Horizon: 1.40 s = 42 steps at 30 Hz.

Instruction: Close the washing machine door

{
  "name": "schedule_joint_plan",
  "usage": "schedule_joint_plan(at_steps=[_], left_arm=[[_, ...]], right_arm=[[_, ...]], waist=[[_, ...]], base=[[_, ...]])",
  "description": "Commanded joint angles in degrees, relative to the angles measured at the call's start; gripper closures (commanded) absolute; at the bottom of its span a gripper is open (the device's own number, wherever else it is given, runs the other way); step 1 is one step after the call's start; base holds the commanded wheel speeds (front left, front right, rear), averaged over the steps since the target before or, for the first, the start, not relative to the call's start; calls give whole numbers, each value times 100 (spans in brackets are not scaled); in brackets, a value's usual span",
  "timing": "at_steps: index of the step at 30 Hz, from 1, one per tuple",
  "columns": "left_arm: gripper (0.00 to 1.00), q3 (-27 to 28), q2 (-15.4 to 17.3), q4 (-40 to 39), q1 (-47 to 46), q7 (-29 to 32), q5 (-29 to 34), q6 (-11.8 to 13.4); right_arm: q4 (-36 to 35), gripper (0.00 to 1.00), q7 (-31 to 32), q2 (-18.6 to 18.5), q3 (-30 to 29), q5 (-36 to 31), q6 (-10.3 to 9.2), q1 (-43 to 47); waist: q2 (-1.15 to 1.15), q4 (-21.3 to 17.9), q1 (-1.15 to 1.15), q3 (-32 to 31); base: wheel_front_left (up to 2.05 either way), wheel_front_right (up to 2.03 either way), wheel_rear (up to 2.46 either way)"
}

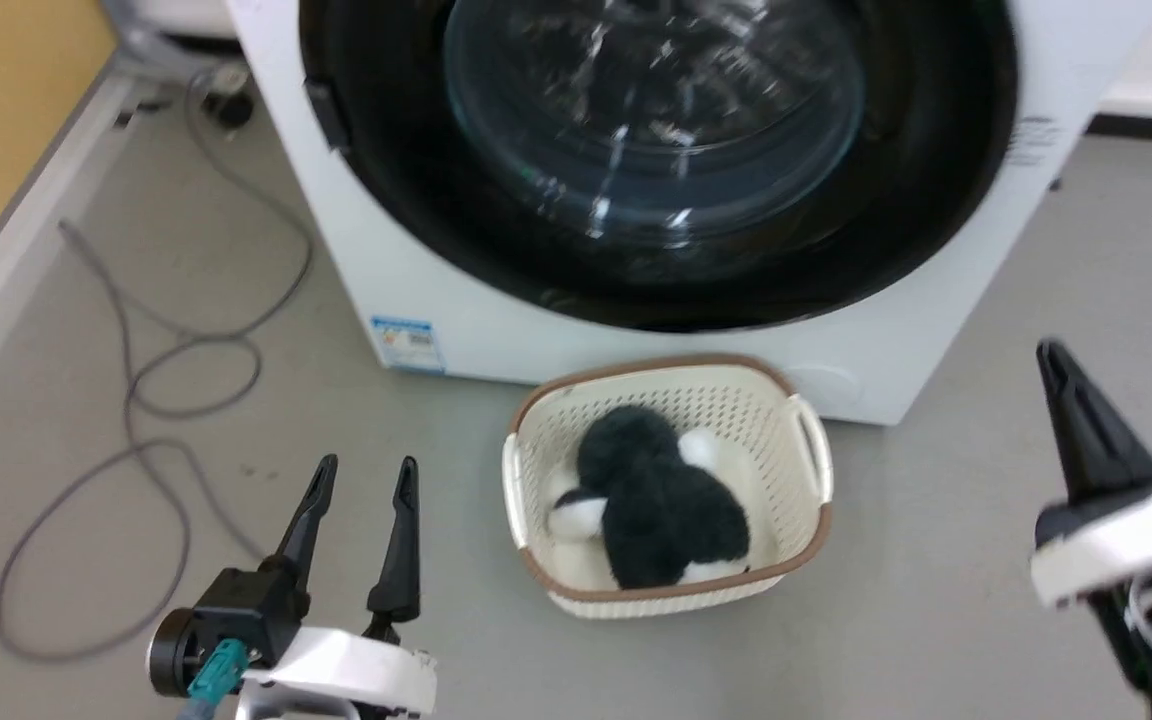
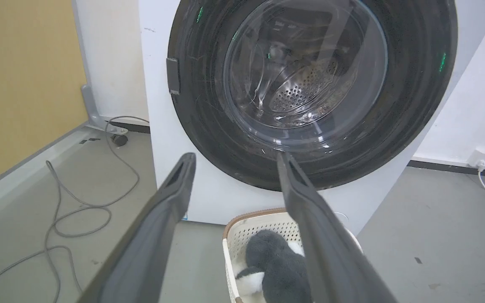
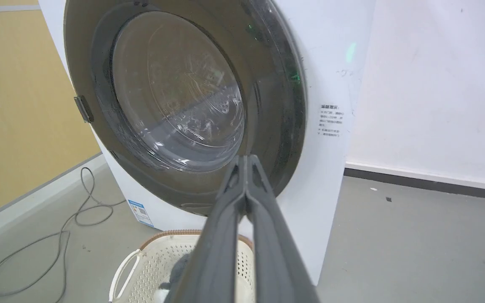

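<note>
My left gripper (image 1: pixel 367 465) is spread, empty. My right gripper (image 1: pixel 1058 358) is pinched together on nothing. The washing machine door (image 1: pixel 656 150) sits flat against the washing machine (image 1: pixel 416 290) front, above the basket (image 1: pixel 536 420); it looks shut, latching unclear. I judge it rigid and fairly heavy, with a slick glossy face and fragile glass, so I'd push the black rim near the latch tab (image 2: pixel 173 75). It's a round disc with no long axis, standing upright and facing me.

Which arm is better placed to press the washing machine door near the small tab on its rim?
Probably left: the left gripper sits nearer the tab on the washing machine door; the right gripper is far on the other side.
</note>
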Motion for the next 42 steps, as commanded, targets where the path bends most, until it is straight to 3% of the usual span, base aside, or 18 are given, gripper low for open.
schedule_joint_plan(at_steps=[1, 4, 5, 6, 7, 17, 38, 39, 42], left_arm=[[0, 42, 18, 7, 89, -30, -24, -15], [0, 112, 15, 4, 174, -30, -3, -8], [0, 124, 14, 13, 199, -30, 15, -7], [0, 129, 13, 24, 222, -30, 41, -8], [0, 124, 13, 39, 243, -30, 77, -11], [0, 69, 13, 169, 415, -30, 322, -14], [0, 130, 10, 115, 558, -30, 411, -10], [100, 114, 1, 129, 520, 0, 410, -11], [100, 108, -1, 137, 519, 10, 406, -11]], right_arm=[[-85, 100, -11, 67, -67, -82, -4, 160], [-422, 100, 75, 379, -389, -309, -4, 589], [-523, 96, 110, 485, -495, -385, -4, 717], [-619, 44, 152, 589, -610, -476, -4, 848], [-703, 0, 215, 693, -707, -565, -4, 974], [-1158, 0, 279, 1381, -1112, -1144, -4, 1826], [-1049, 0, 107, 1509, -1045, -1267, -4, 2083], [-1058, 100, 146, 1507, -1046, -1264, 0, 2023], [-1058, 100, 142, 1508, -1044, -1265, 0, 2022]], waist=[[0, -168, 0, -177], [0, -262, 0, -280], [0, -284, 0, -303], [0, -306, 0, -324], [0, -326, 0, -341], [0, -396, 0, -506], [0, -311, 0, -553], [0, -311, 0, -552], [0, -310, 0, -550]], base=[[0, 0, 0], [0, 0, 0], [0, 0, 0], [0, 0, 0], [0, 0, 0], [0, 0, 0], [0, 0, 0], [0, 0, 0], [0, 0, 0]])
